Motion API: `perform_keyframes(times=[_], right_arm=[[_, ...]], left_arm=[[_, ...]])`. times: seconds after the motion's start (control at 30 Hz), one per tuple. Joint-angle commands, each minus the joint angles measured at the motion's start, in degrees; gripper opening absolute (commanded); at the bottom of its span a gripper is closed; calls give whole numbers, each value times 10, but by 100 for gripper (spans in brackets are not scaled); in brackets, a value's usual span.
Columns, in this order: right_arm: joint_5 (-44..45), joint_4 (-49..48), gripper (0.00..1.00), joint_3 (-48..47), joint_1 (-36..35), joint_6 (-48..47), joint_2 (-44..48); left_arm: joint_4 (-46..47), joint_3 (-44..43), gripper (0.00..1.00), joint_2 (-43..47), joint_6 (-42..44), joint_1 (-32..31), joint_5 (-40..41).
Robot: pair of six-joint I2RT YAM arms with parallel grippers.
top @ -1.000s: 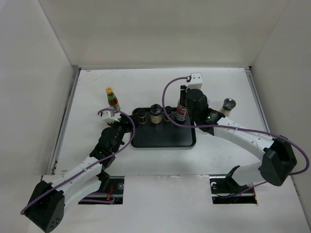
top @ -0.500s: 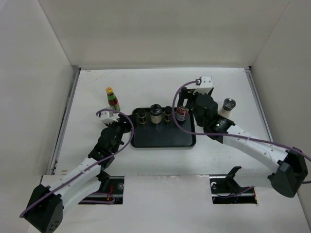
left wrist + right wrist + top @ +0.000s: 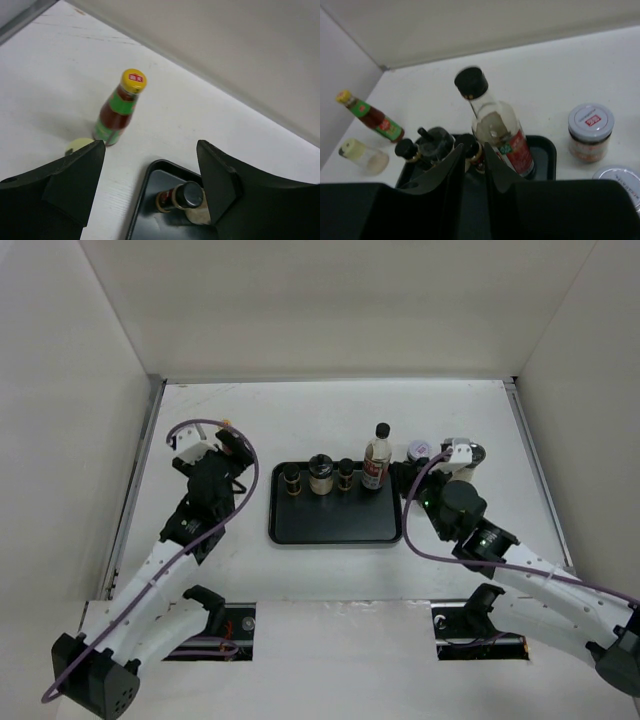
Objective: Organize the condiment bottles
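**About half done: four in, four out**

Tray holds four in a row along its back edge, the tall bottle at the right end. Left claw gapes wide and empty; right claw is pinched closed on nothing. To go, on the table: sauce bottle and pale jar left, white-lidded jar plus another right.

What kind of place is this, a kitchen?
Probably a robot test booth: plain white walls box in a white table, two robot arms are bolted at its edge, and condiment bottles stand on a black tray.
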State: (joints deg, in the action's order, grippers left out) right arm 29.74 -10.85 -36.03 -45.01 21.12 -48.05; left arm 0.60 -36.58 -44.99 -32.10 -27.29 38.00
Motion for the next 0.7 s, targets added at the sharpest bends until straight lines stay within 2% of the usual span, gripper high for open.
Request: perform_keyframes(times=[0.0, 0.17, 0.27, 0.57, 0.67], right_arm=[[-28, -45, 34, 34, -7, 37, 2], [-55, -70, 62, 72, 1, 61, -9], [-70, -97, 72, 85, 14, 68, -14], [-82, -101, 77, 79, 12, 69, -36], [-83, -101, 78, 78, 12, 69, -37]], left_arm=[[-79, -67, 73, -59, 16, 25, 29], [-97, -158, 73, -162, 32, 59, -2], [-103, -186, 73, -200, 34, 74, -19], [-97, -220, 69, -276, 44, 112, -46], [-83, -236, 63, -301, 47, 114, -57]])
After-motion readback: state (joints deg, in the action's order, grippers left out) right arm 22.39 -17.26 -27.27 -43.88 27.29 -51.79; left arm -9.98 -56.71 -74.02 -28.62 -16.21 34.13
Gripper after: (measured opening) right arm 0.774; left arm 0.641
